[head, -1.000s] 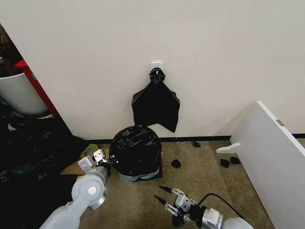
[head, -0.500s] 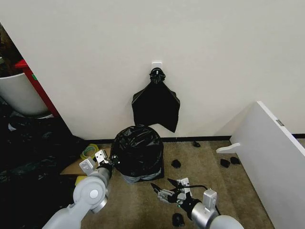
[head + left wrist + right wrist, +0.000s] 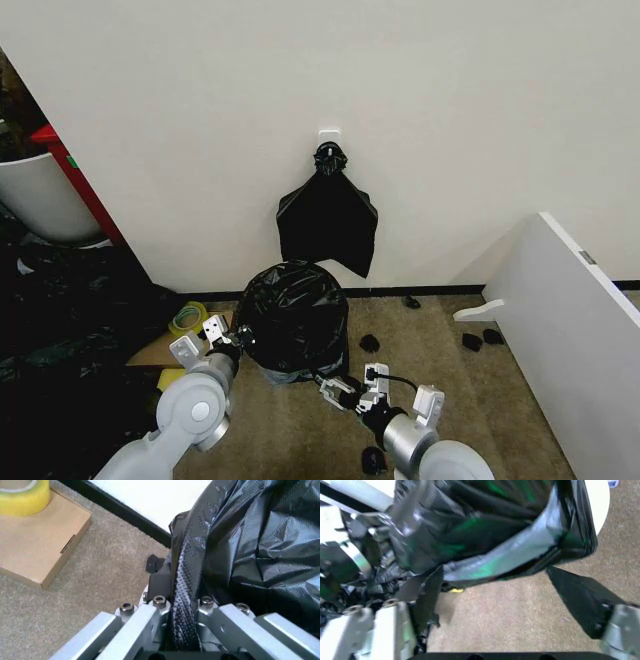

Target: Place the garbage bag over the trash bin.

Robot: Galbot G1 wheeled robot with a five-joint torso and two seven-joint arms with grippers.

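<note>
The garbage bag [image 3: 293,318], black and glossy, is draped over the trash bin. Of the bin I see a pale strip [image 3: 510,555] below the bag's hem; the rest is hidden. My left gripper [image 3: 226,336] sits at the bag's left side. In the left wrist view this left gripper [image 3: 181,592] is shut on a twisted fold of the bag [image 3: 184,573]. My right gripper [image 3: 335,388] is low at the bag's front right, close to the hem. Seen from the right wrist, the right gripper [image 3: 502,592] stands open, its dark fingers [image 3: 427,592] spread below the bag's lower edge.
A flat bunch of black bags [image 3: 327,215] hangs on the wall behind. A white board [image 3: 570,330] leans at the right. A cardboard box [image 3: 35,543] with a yellow tape roll [image 3: 22,495] lies left of the bin. Dark sheeting [image 3: 60,330] covers the left floor; black scraps [image 3: 369,343] dot the carpet.
My right gripper has come forward from the view's bottom edge to the bag's lower front right. The left gripper has crept slightly to the right, still holding the bag.
</note>
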